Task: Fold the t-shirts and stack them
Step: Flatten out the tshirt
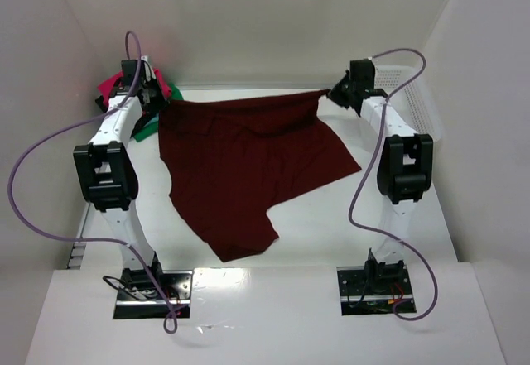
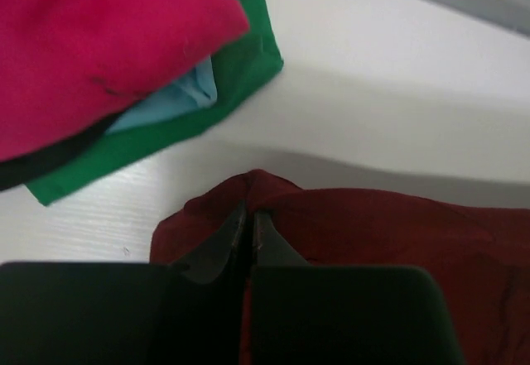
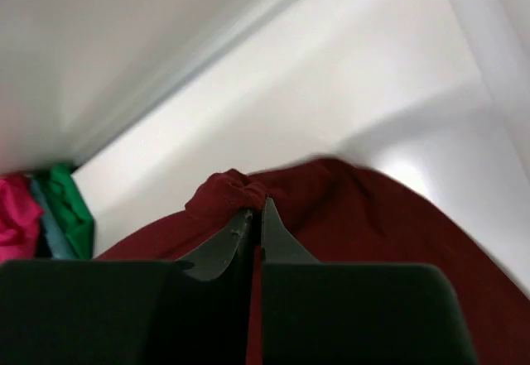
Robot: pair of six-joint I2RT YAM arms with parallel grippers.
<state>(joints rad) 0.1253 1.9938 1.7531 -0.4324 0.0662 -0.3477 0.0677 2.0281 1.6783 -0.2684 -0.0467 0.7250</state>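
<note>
The large maroon t-shirt (image 1: 248, 166) hangs stretched between my two grippers at the far side of the table, its lower part lying on the tabletop. My left gripper (image 1: 157, 100) is shut on its far left corner (image 2: 252, 191). My right gripper (image 1: 335, 94) is shut on its far right corner (image 3: 236, 191). A stack of folded shirts sits at the far left: bright pink (image 2: 99, 42) on top, light blue (image 2: 178, 100) and green (image 2: 240, 67) beneath, with a black edge (image 2: 33, 162). The stack also shows in the top view (image 1: 112, 92).
A white mesh basket (image 1: 414, 100) stands at the far right behind the right arm. White walls enclose the table on three sides. The arm bases (image 1: 153, 282) sit at the near edge.
</note>
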